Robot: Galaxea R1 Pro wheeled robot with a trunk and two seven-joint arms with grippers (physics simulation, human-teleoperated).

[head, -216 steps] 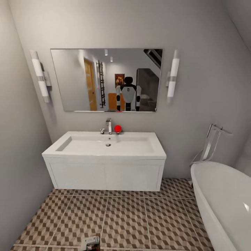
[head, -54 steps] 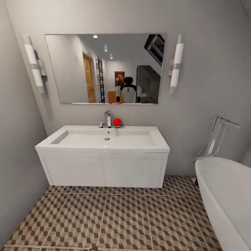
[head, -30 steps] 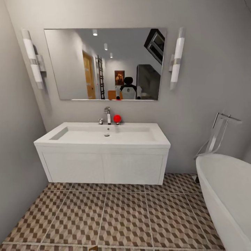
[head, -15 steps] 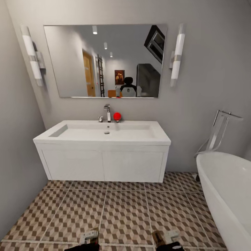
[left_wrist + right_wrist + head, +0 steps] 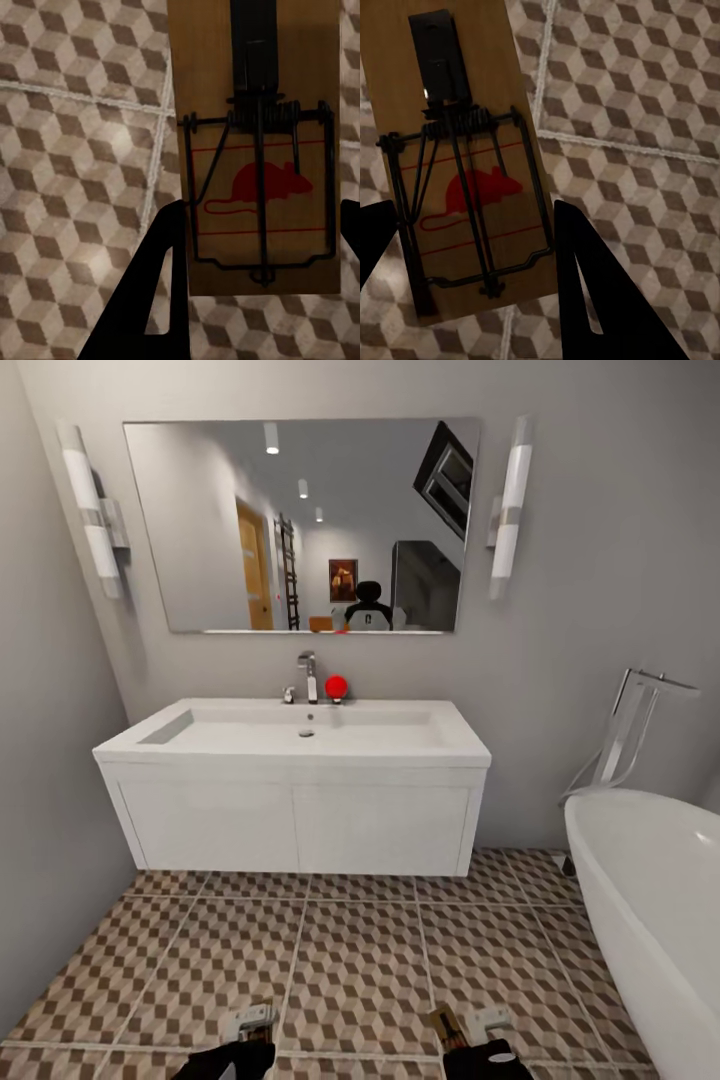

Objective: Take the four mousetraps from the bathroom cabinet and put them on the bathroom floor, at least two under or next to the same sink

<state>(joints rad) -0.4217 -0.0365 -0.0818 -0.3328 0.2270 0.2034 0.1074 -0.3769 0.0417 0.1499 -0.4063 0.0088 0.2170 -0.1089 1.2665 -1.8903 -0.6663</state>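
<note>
Each gripper holds one mousetrap over the cube-patterned bathroom floor (image 5: 350,970). In the left wrist view a brown board with a wire spring and a red mouse mark, the mousetrap (image 5: 259,150), sits between the black fingers (image 5: 161,285) of my left gripper (image 5: 262,217). My right gripper (image 5: 472,217) is shut on a second mousetrap (image 5: 465,165). The head view has both grippers, left (image 5: 250,1025) and right (image 5: 470,1025), at the bottom edge, well short of the white sink (image 5: 300,760). The other two mousetraps are out of view. The mirror reflects a sliver of the orange-brown cabinet (image 5: 320,624).
A white oval bathtub (image 5: 650,900) with a chrome filler (image 5: 625,730) takes the right side. A grey wall (image 5: 50,810) closes the left. The sink unit hangs off the wall with a shadowed gap above the tiles. A red ball (image 5: 336,686) sits by the tap.
The camera has shifted, so the sink and mirror sit a little higher in the picture. Both grippers, each with a mousetrap, have come up into the bottom of the head view.
</note>
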